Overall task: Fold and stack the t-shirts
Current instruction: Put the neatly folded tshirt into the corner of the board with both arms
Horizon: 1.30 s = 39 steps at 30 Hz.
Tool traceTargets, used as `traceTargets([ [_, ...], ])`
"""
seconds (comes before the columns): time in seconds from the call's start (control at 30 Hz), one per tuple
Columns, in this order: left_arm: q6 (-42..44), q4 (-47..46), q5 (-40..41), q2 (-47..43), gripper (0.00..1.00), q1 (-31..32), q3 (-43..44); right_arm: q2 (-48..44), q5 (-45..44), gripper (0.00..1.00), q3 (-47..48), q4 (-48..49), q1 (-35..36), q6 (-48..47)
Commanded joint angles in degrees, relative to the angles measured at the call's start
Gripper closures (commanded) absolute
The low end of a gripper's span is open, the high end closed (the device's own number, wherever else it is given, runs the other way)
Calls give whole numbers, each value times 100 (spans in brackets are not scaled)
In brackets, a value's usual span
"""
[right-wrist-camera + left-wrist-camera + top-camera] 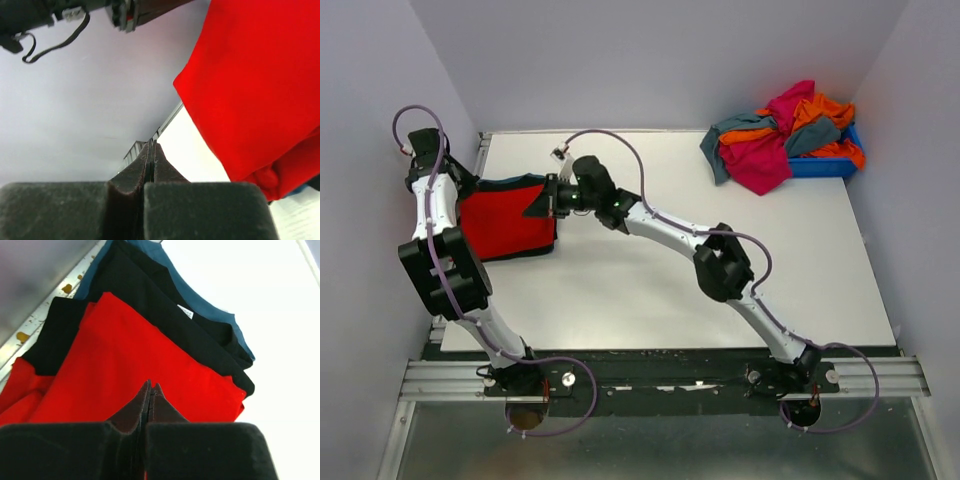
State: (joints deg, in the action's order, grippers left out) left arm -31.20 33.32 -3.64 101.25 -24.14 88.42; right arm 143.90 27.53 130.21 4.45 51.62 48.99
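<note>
A folded bright red t-shirt (505,228) lies at the table's left side on a black t-shirt and a blue one under that. In the left wrist view the red t-shirt (140,355) covers the black one (150,305), and the blue one beneath shows beyond them. My left gripper (470,190) (151,387) is shut and empty over the red cloth's left part. My right gripper (540,200) (151,145) is shut and empty at the red shirt's far right corner. In its view the red cloth (260,75) is beside the fingers, not between them.
A blue plastic bin (832,166) stands at the back right, heaped with loose magenta (760,165), orange (820,112) and grey-teal (735,128) t-shirts that spill over its left rim onto the white table (670,280). Grey walls close in the left, back and right.
</note>
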Motion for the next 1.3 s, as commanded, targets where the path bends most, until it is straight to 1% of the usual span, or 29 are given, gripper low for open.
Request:
traceTargets([
  [0.0, -211, -352, -392, 552, 100, 6, -80, 656, -89, 99, 232, 135, 50, 619],
  [0.13, -281, -484, -515, 966, 100, 6, -9, 1113, -336, 99, 391, -119, 50, 1102],
  [0.2, -246, -650, -524, 1150, 100, 6, -18, 1254, -327, 99, 304, -129, 50, 1331],
  [0.23, -185, -747, -515, 1256, 100, 15, -27, 1246, -153, 99, 51, 298, 33, 1376],
  [0.3, -80, -766, -497, 1501, 100, 23, 60, 1167, -177, 99, -180, 496, 42, 1543],
  [0.37, -18, -678, -646, 1713, 100, 23, 236, 1097, -291, 99, -110, 164, 33, 1395],
  [0.43, -35, -800, -813, 1757, 100, 32, 237, 957, -432, 99, -188, -136, 42, 1297],
  [0.53, -53, -827, -902, 1618, 100, 50, 281, 676, -424, 99, -531, -128, 24, 1087],
  [0.7, -44, -766, -797, 977, 100, 102, 246, 123, -485, 99, -532, -435, -37, 411],
  [0.73, -44, -740, -718, 810, 100, 103, 220, -9, -494, 99, -541, -436, -64, 296],
  [0.8, -27, -652, -419, 441, 95, 137, 193, -299, -450, 99, -733, -436, -134, 164],
  [0.87, 35, -424, -218, 151, 94, 155, 184, -624, -276, 99, -1040, -392, -248, 128],
  [0.9, 44, -292, -112, -34, 94, 190, 141, -835, -118, 99, -1338, -218, -318, 154],
  [0.97, 9, -142, -58, -446, 93, 234, -139, -1265, -37, 99, -1988, 134, -450, 216],
  [1.03, -201, -89, -189, -921, 94, 252, -639, -1775, -37, 99, -2638, 503, -556, 164],
  [1.13, -614, -597, -786, -1720, 100, 348, -1781, -2417, -142, 99, -3500, 680, -687, -47],
  [1.27, -1159, -1563, -1279, -2600, 100, 603, -3197, -3164, -90, 99, -4581, 1030, -916, -110],
])
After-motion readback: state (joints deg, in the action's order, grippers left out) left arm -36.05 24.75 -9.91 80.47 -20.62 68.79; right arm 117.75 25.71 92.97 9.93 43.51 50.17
